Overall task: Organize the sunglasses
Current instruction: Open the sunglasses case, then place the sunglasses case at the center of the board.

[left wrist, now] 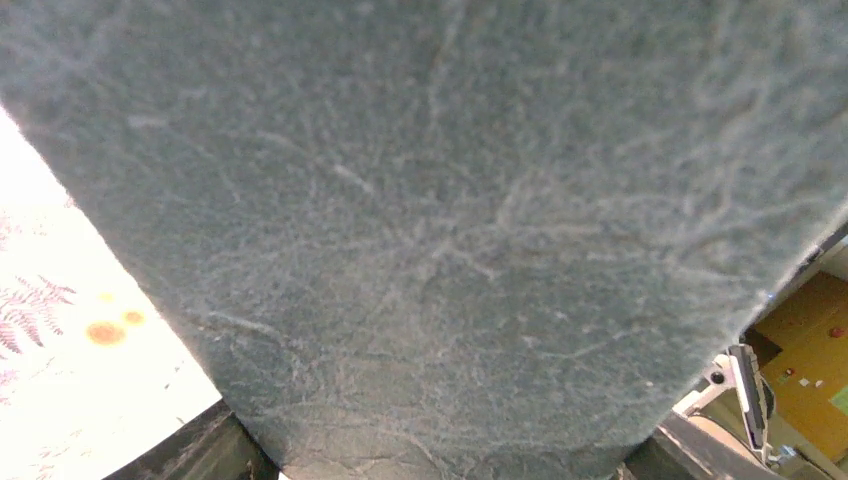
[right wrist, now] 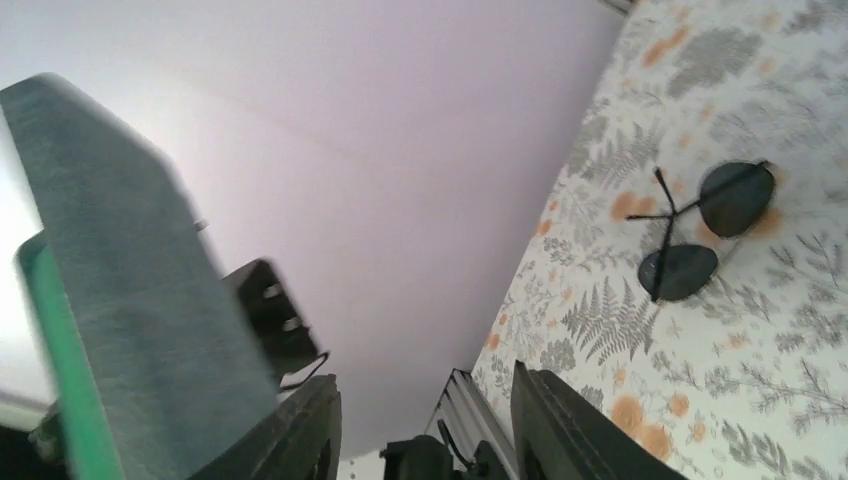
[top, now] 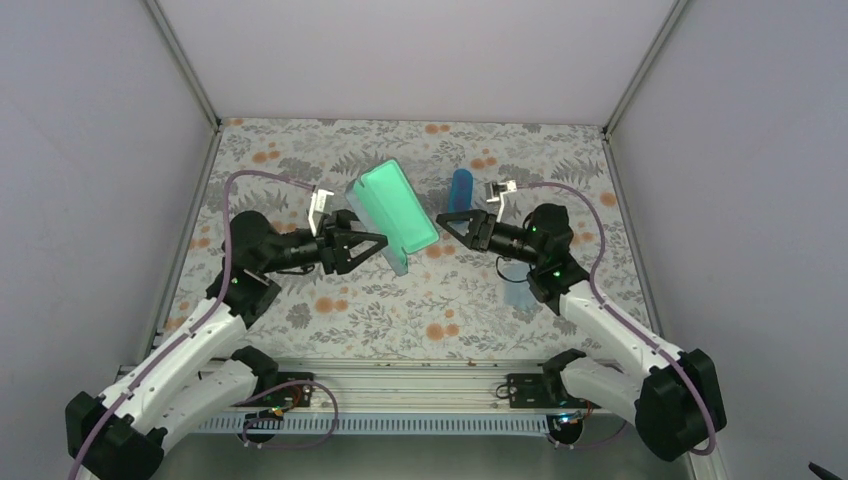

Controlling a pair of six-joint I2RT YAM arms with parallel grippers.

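Note:
A grey felt case (top: 394, 208) with a bright green lining stands tilted off the table, and my left gripper (top: 372, 246) is shut on its near end. In the left wrist view the grey case (left wrist: 440, 220) fills the frame, with my left gripper (left wrist: 440, 462) clamping it from both lower corners. My right gripper (top: 452, 222) hangs open just right of the case, nothing between its fingers (right wrist: 300, 430). In the right wrist view, the black-framed sunglasses (right wrist: 705, 232) lie folded on the floral cloth, well ahead of my right gripper (right wrist: 425, 405). The case (right wrist: 130, 290) shows at the left there.
A blue oblong case (top: 461, 187) lies behind my right gripper. A light blue cloth (top: 517, 290) lies partly under the right arm. White walls close the table (top: 400, 310) on three sides, with a metal rail (top: 420, 375) along the near edge.

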